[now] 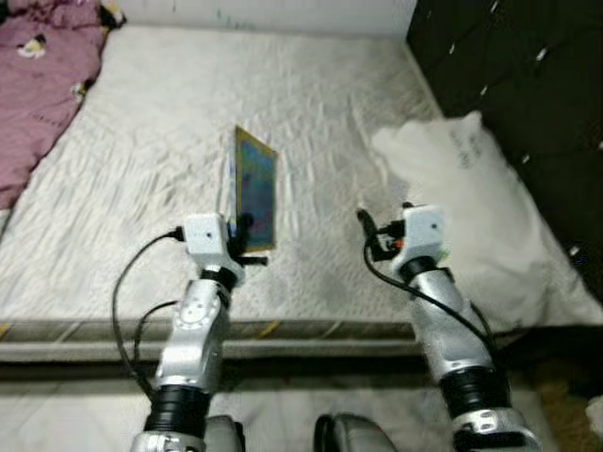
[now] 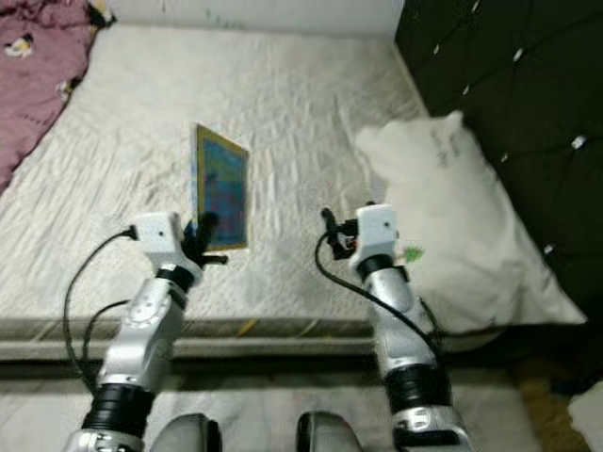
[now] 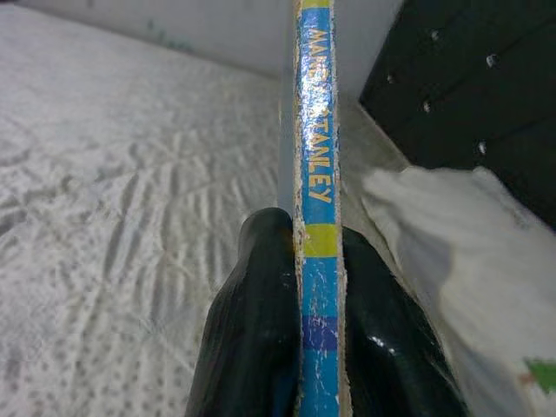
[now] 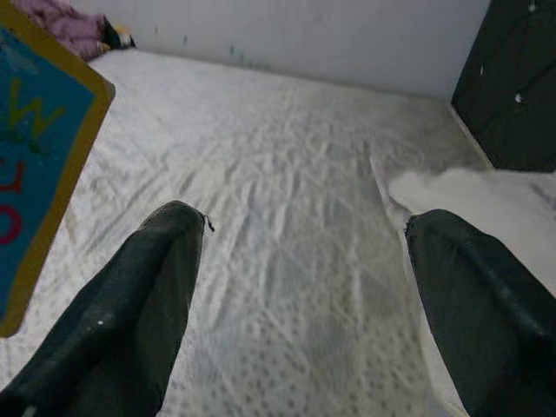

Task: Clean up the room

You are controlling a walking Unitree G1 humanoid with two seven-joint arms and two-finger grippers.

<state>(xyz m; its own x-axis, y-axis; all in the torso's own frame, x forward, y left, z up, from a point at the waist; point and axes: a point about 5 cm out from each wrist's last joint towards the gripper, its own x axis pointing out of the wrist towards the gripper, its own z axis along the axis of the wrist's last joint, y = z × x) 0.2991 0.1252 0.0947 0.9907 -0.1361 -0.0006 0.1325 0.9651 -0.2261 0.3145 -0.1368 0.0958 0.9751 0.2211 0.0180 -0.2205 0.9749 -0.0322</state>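
Over at the far left a purple blanket (image 1: 38, 85) lies bunched on the mattress (image 1: 141, 188), which I judge is part of what the tidy-up has yet to deal with. Nearer me, my left gripper (image 3: 317, 347) pinches a thin book (image 1: 255, 188) by its lower edge, holding it upright above the bed, off the sheet, so I judge I am carrying it off to wherever it belongs. From the left wrist view I look straight along the blue spine, fingers (image 3: 252, 339) pressed on either cover; the yellow lettering ends in "TANLEY" (the start is too scuffed to make out). On the cover, the right wrist view catches large letters, cut off by the frame. My right gripper (image 4: 304, 304) hovers spread wide and empty over the sheet, free for a second hold. Rightmost, a white pillow (image 1: 462, 198) lies against the dark tufted headboard (image 1: 518, 75).
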